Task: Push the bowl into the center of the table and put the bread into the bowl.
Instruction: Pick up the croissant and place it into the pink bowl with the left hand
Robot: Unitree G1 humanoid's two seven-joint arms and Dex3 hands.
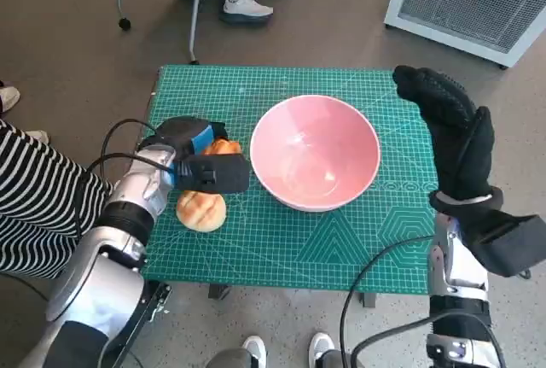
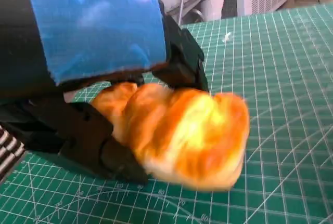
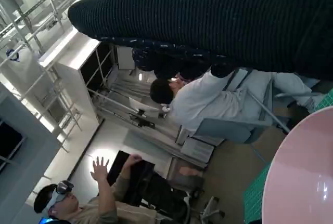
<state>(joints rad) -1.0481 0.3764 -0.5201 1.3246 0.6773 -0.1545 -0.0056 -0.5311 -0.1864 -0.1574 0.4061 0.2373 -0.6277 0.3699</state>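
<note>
The bench [image 1: 341,248] carries one pink bowl [image 1: 315,152] and two bread rolls [image 1: 201,211] [image 1: 223,147].

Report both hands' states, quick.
Left hand: closed around a bread roll, holding it just above the mat.
Right hand: open, holding nothing, raised beside the pink bowl.
</note>
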